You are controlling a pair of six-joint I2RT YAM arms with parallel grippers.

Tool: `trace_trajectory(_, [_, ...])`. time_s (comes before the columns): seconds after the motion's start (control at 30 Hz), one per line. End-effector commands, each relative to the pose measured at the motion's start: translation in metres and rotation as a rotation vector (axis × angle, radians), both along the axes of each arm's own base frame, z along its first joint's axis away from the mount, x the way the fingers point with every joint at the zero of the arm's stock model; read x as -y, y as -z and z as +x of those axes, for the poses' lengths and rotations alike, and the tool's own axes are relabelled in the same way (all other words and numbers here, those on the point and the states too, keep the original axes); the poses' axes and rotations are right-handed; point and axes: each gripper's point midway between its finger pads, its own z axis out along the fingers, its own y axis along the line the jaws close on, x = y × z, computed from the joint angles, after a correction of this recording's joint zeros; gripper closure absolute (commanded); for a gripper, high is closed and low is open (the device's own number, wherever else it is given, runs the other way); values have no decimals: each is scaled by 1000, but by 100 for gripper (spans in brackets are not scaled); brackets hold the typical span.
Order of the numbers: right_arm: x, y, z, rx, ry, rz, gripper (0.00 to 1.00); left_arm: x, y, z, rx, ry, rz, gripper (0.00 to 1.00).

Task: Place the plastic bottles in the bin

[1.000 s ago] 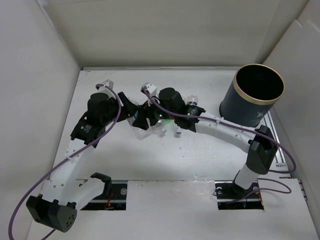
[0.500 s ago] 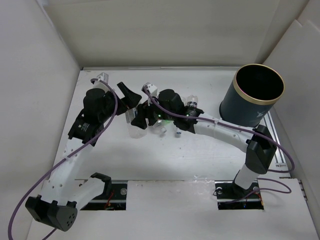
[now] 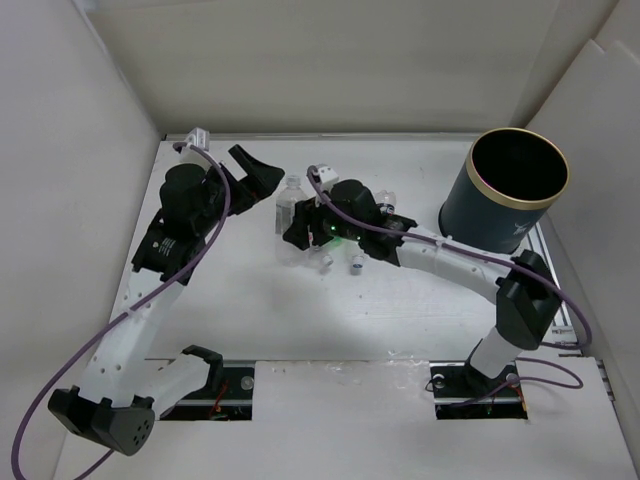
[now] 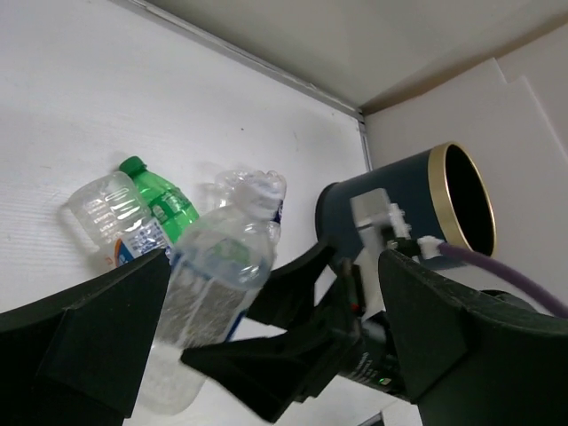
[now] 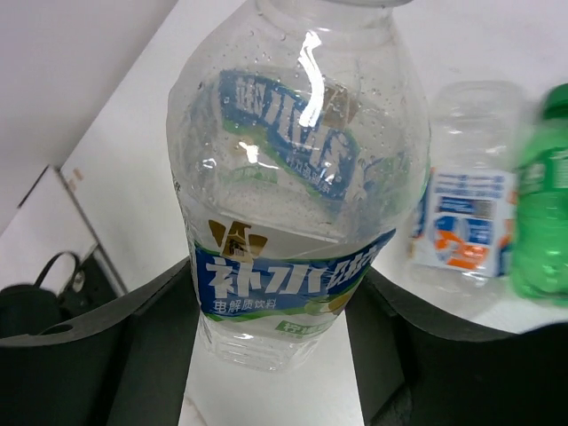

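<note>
A clear bottle [image 5: 293,177] is clamped in the right claw [image 5: 271,306]. The left claw [image 3: 250,166] is spread wide just beside it. A green bottle [image 5: 541,204] and an orange-labelled bottle [image 5: 461,213] are laid close behind. The bin [image 3: 490,215] is set well apart; only black is seen inside.

Table [image 3: 300,330] under me: white, matte, faintly textured. Back wall [image 3: 330,70], white and plain, stood along the table's far edge; a grey seam [image 4: 248,59] ran where they met. Left wall [image 3: 60,180], white, leaned outward from the table's left edge. Right wall [image 3: 600,110], overlapping white panels, rose beyond the table's right edge, past a metal rail [image 3: 566,300]. Light was even; shadows on the table were soft.
</note>
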Motion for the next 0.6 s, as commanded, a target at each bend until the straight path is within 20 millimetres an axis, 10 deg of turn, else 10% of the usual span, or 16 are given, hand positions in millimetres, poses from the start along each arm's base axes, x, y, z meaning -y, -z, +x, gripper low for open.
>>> trace_trajectory(0.0, [29,-64,29,115,150,126,100,-14,-20,-1,47,-82,-19,0])
trace_trajectory(0.2, [115,-126,70,207,327,176,100,-23,-9,-2,32,-116,33,0])
trace_trajectory(0.37, [245,-157,122,235,623,84,100,-10,17,5,23,-45,60,0])
trace_trajectory(0.57, [365,-196,124,297,876,88,100,9,47,25,7,33,85,0])
